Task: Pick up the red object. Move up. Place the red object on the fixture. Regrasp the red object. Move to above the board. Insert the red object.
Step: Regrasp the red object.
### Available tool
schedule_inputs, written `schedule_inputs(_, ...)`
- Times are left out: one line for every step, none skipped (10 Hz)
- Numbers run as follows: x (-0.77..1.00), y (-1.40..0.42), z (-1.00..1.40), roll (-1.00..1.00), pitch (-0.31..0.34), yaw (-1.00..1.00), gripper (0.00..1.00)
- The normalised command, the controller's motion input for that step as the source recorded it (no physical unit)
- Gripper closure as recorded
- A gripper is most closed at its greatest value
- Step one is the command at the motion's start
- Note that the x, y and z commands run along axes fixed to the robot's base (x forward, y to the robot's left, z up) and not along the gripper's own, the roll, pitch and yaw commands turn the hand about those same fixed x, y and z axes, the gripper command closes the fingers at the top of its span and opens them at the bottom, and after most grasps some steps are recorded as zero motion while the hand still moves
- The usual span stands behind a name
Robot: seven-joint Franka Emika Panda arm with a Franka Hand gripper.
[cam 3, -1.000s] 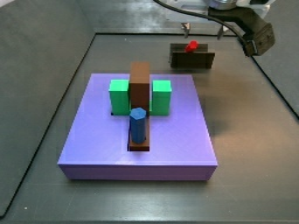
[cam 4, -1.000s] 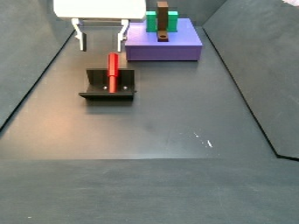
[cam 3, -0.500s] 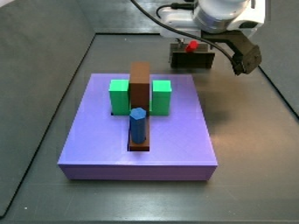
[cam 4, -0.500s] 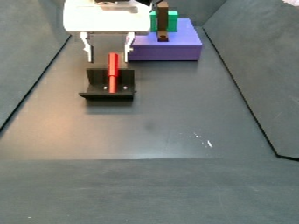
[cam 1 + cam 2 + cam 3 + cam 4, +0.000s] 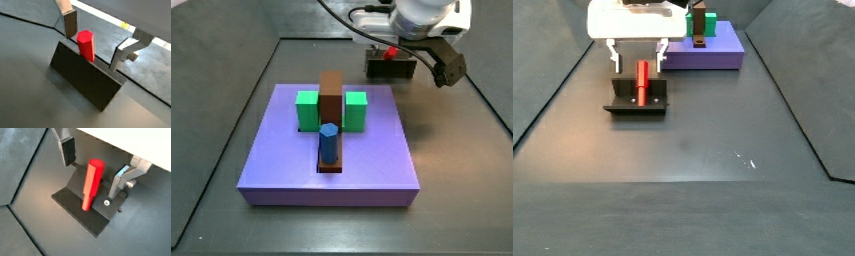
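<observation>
The red object [image 5: 85,45] is a narrow red peg that rests on the fixture [image 5: 80,82]. It also shows in a wrist view [image 5: 91,185] and in both side views [image 5: 389,52] [image 5: 643,82]. The fixture [image 5: 636,104] stands on the grey floor beyond the board's end. My gripper [image 5: 93,173] is open above the fixture, with one finger [image 5: 71,22] on each side of the peg's upper end and a gap to both. It holds nothing. The board [image 5: 278,160] is a purple slab with a brown bar [image 5: 330,100] and a blue peg [image 5: 327,142].
Two green blocks [image 5: 307,110] flank the brown bar on the board. The board [image 5: 714,55] lies close to the fixture. Dark walls edge the grey floor on both sides.
The gripper has come down over the fixture, and its open fingers now straddle the red peg's top. The peg and the board have not moved.
</observation>
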Motion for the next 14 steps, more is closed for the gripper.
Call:
schedule_inputs(-0.15, 0.0, -0.15, 0.39, -0.109, 0.15, 0.0)
schedule_inputs(-0.12, -0.05, -0.1, 0.54, -0.071, 0.2, 0.0)
schedule_inputs(0.0, 0.0, -0.05, 0.25, 0.0, 0.12, 0.0)
schedule_inputs(-0.03, 0.0, 0.0, 0.0, -0.003, 0.0, 0.0)
schedule_inputs(0.0, 0.0, 0.0, 0.01, 0.0, 0.0, 0.0)
schedule_inputs(0.0, 0.0, 0.0, 0.0, 0.0, 0.0, 0.0)
schedule_inputs(0.0, 0.0, 0.0, 0.0, 0.0, 0.0, 1.0)
schedule_inputs(0.0, 0.0, 0.0, 0.0, 0.0, 0.0, 1.0)
schedule_inputs(0.0, 0.0, 0.0, 0.0, 0.0, 0.0, 1.0)
schedule_inputs(0.0, 0.0, 0.0, 0.0, 0.0, 0.0, 1.0)
schedule_inputs(0.0, 0.0, 0.0, 0.0, 0.0, 0.0, 1.0)
schedule_inputs(0.0, 0.0, 0.0, 0.0, 0.0, 0.0, 1.0)
schedule_inputs(0.0, 0.0, 0.0, 0.0, 0.0, 0.0, 1.0)
schedule_inputs(0.0, 0.0, 0.0, 0.0, 0.0, 0.0, 1.0)
